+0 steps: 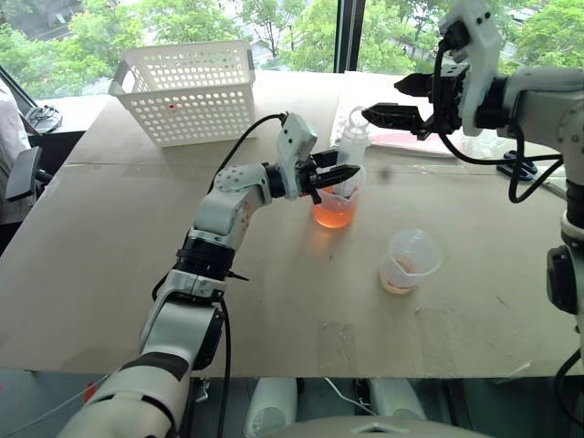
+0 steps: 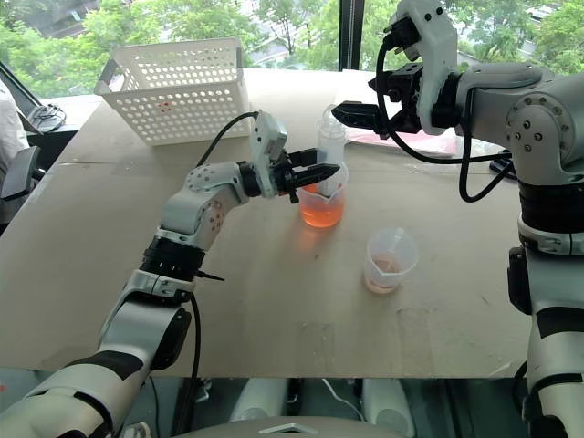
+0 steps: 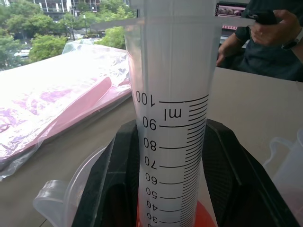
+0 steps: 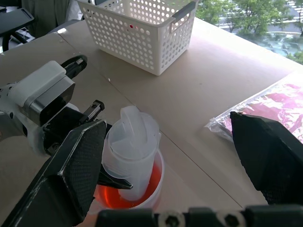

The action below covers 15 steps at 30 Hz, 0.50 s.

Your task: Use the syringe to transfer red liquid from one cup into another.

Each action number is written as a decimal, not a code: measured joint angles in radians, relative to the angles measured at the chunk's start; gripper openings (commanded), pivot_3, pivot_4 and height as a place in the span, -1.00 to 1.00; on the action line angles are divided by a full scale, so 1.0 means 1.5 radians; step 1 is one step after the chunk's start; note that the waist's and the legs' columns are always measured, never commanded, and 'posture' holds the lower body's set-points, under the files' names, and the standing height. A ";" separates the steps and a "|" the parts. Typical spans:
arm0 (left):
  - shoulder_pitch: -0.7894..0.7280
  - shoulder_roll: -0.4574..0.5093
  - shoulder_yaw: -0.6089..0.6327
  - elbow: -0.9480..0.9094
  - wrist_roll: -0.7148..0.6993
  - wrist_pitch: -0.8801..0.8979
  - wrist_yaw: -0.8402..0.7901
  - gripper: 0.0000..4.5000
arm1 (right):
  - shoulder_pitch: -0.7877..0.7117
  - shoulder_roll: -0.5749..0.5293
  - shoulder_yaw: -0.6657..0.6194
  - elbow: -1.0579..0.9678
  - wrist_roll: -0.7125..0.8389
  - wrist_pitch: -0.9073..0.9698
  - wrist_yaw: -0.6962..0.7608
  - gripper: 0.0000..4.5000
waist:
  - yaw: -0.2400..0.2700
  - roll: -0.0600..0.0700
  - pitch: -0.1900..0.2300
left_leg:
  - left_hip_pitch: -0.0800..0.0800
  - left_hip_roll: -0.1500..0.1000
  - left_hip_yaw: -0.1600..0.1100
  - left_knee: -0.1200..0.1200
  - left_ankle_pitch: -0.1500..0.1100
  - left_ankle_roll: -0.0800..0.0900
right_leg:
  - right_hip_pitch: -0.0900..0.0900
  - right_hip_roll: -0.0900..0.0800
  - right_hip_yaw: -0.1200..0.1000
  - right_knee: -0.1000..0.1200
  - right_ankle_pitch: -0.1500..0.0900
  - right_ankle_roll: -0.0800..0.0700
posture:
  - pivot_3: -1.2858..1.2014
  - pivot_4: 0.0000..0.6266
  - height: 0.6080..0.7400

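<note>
The syringe (image 1: pixel 351 144) stands upright with its tip down in the larger spouted cup (image 1: pixel 335 208), which holds red liquid (image 4: pixel 147 183). My left gripper (image 1: pixel 343 173) is shut on the syringe's barrel (image 3: pixel 173 118), one finger (image 3: pixel 108 184) on each side, just above the cup's rim. My right gripper (image 1: pixel 400 100) is open at the syringe's top end (image 4: pixel 130 139), which sits close to one finger (image 4: pixel 71 175); I cannot tell if they touch. The smaller cup (image 1: pixel 411 260) stands to the right, nearer me, with a little red liquid in its bottom.
A white perforated basket (image 1: pixel 187 89) stands at the back left of the brown table (image 1: pixel 109 265). A pink packet in clear plastic (image 3: pixel 61 109) lies behind the cups. A person's hand (image 3: pixel 272 28) shows beyond the table. Scissors (image 1: pixel 525 169) lie at the right edge.
</note>
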 measured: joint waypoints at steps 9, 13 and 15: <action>0.003 -0.013 0.016 -0.004 0.014 0.004 0.005 -0.43 | 0.001 0.023 0.045 0.003 -0.066 -0.019 0.017 -0.66 | 0.000 0.000 0.000 | 0.000 0.000 0.000 0.001 0.000 0.000 | 0.000 0.000 0.000 0.001 0.000 0.000 | 0.03 -0.52 1.00; 0.012 -0.014 0.020 -0.009 0.019 0.005 0.007 -0.43 | 0.001 0.042 0.045 0.004 -0.076 -0.019 0.017 -0.96 | 0.000 0.000 0.000 | 0.000 0.000 -0.001 0.002 0.000 0.000 | 0.000 0.000 -0.001 0.001 0.000 0.000 | 0.03 -0.52 1.00; 0.013 -0.013 0.022 -0.010 0.025 0.005 0.007 -0.43 | 0.001 0.047 0.045 0.004 -0.080 -0.018 0.017 -0.96 | 0.000 0.000 0.000 | 0.000 0.000 -0.001 0.002 0.000 0.000 | 0.000 0.000 -0.001 0.002 0.000 0.000 | 0.03 -0.52 1.00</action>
